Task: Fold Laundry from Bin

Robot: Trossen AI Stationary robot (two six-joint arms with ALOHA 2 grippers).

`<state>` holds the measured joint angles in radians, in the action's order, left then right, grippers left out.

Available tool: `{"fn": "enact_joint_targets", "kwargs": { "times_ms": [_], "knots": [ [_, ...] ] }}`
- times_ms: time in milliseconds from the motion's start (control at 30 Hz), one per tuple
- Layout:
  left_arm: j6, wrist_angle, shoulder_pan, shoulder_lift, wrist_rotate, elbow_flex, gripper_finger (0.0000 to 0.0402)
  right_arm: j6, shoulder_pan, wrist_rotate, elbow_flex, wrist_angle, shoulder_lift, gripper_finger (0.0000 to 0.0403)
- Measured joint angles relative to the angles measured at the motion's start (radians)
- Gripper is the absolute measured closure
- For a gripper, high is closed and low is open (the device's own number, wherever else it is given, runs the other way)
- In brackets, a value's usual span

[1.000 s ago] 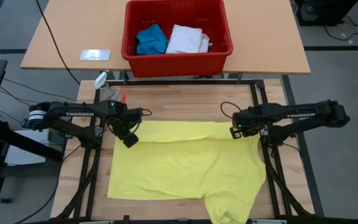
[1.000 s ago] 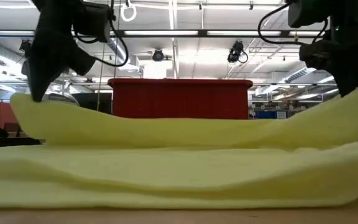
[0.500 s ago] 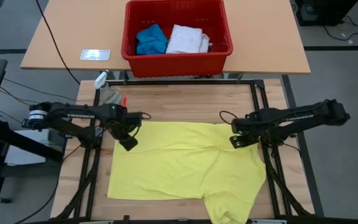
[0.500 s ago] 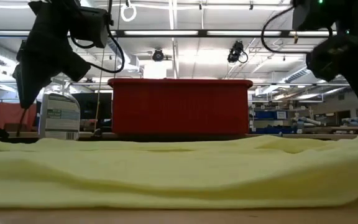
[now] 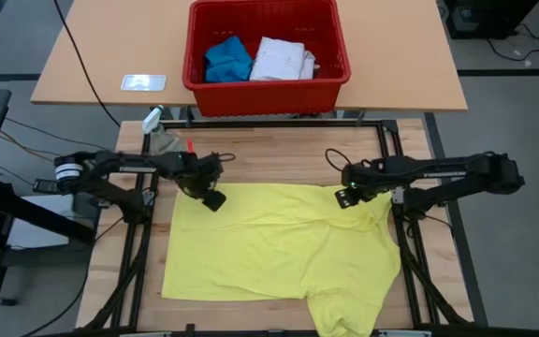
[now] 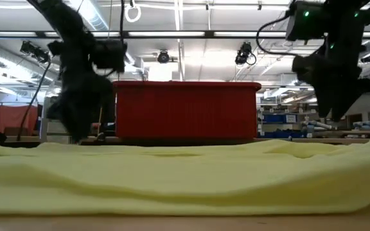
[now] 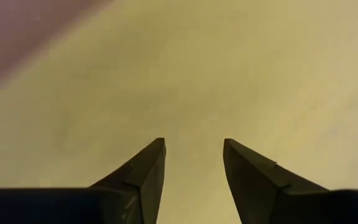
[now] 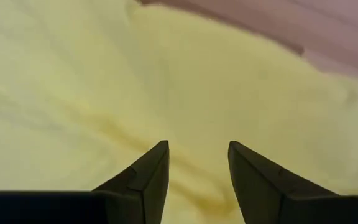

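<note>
My left gripper (image 5: 215, 200) and right gripper (image 5: 342, 197) hover with fingers parted, empty, over the far edge of the yellow T-shirt (image 5: 279, 251), spread on the wooden table (image 5: 269, 154). Beyond stands the red bin (image 5: 267, 92), holding blue and white laundry.

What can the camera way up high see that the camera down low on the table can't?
Only the high view looks inside the red bin: a blue piece and a white shirt lie in it. It also shows the whole outline of the yellow T-shirt and which arm is which, with the left gripper and the right gripper at its far edge. Only the low view shows the ceiling lights and the room behind. Both show the bin, the T-shirt spread flat, and both arms above it, neither holding cloth.
</note>
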<state>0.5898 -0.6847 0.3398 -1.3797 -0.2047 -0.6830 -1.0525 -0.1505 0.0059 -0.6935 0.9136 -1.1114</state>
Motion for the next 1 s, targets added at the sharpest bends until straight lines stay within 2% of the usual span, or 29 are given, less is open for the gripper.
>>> {"fn": "enact_joint_targets", "kwargs": {
  "times_ms": [133, 267, 467, 633, 900, 1000],
  "knots": [
    [0.003, -0.027, 0.021, -0.04, -0.015, 0.059, 0.0245, 0.062, -0.017, 0.005, 0.026, -0.069, -0.076, 0.0232],
    [-0.002, -0.164, 0.037, -0.037, -0.06, 0.096, 0.0247, 0.13, -0.016, 0.007, 0.028, -0.108, -0.155, 0.0232],
    [-0.016, -0.323, 0.047, -0.039, -0.013, 0.105, 0.0247, 0.193, 0.001, -0.033, 0.028, -0.259, -0.295, 0.0232],
    [-0.009, -0.364, 0.061, -0.034, 0.011, 0.103, 0.0247, 0.248, 0.005, -0.051, -0.001, -0.333, -0.374, 0.0232],
    [-0.023, -0.434, 0.08, 0.026, 0.006, -0.019, 0.0247, 0.519, -0.024, -0.015, -0.145, -0.239, -0.248, 0.0232],
    [-0.035, -0.391, 0.098, 0.058, 0.008, -0.081, 0.0247, 0.654, -0.04, -0.04, -0.154, -0.171, -0.194, 0.0232]
  ]
}}
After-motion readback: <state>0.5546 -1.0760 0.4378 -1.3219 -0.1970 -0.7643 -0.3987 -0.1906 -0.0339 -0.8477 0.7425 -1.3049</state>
